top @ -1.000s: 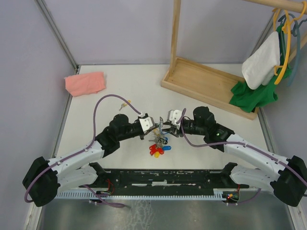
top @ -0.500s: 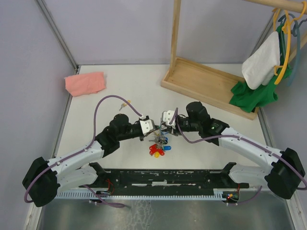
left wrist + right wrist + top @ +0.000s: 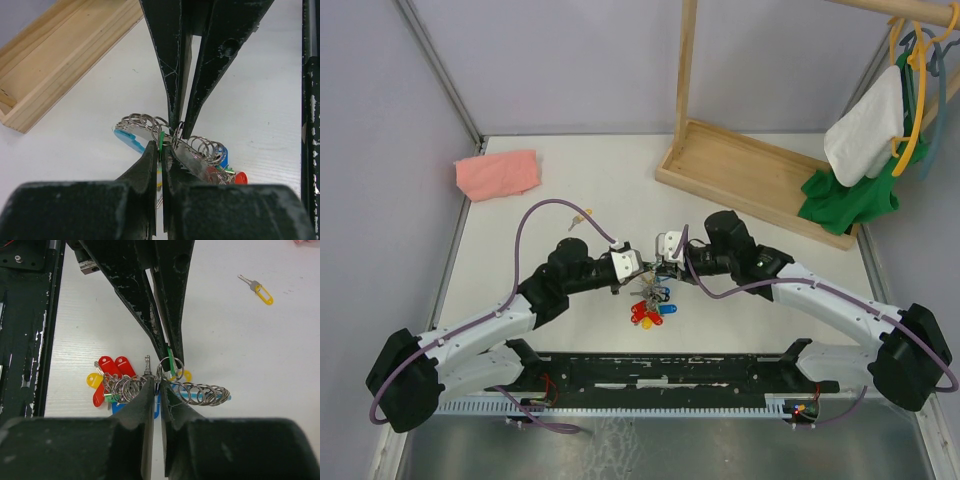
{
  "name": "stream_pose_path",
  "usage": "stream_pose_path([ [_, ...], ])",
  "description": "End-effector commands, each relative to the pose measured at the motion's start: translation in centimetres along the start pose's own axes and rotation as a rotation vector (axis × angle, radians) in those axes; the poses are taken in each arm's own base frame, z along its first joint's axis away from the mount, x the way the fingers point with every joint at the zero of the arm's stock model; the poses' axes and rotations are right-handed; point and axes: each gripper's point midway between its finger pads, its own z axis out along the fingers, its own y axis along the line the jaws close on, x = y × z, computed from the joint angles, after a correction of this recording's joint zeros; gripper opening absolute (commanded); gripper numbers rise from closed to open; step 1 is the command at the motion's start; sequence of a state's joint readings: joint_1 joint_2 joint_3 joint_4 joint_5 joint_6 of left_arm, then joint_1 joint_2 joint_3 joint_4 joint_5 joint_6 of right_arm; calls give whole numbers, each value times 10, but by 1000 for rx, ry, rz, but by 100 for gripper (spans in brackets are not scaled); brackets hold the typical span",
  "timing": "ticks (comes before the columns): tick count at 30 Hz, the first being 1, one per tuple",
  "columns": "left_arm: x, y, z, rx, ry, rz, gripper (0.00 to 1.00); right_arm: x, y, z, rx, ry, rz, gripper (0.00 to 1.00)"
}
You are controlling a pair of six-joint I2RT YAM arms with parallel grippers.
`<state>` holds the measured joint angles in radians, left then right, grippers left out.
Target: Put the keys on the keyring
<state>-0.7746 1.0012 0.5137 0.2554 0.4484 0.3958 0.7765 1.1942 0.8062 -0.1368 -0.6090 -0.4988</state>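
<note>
Where both arms meet over the table [image 3: 620, 170], I see my left gripper [image 3: 161, 150] pinching the green key [image 3: 171, 360] by its head, right at the keyring [image 3: 200, 392], which my right gripper [image 3: 157, 385] nips with fingers nearly together. The yellow key [image 3: 261, 291] lies flat on the table, well apart from the bunch.

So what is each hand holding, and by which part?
Left hand pinches the green key by its plastic head. Right hand appears closed on a wire loop of the keyring; the contact itself is hidden.
</note>
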Motion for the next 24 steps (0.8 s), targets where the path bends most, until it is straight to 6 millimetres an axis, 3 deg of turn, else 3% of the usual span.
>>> stream_pose_path([
  [1,-35,14,-1,-36,-90,73,3,-32,-11,-1,15,-87,-29,11],
  [3,-32,16,-2,-54,-79,66,3,-35,-15,-3,40,-94,-30,1],
  [9,-12,24,-11,-155,-30,-13,3,-47,-25,-14,149,-170,-25,1],
  [17,15,15,-9,-171,3,-147,3,-67,-37,-30,299,-336,6,1],
  [24,7,1,9,-117,-73,-221,3,-75,-47,-37,411,-499,34,1],
])
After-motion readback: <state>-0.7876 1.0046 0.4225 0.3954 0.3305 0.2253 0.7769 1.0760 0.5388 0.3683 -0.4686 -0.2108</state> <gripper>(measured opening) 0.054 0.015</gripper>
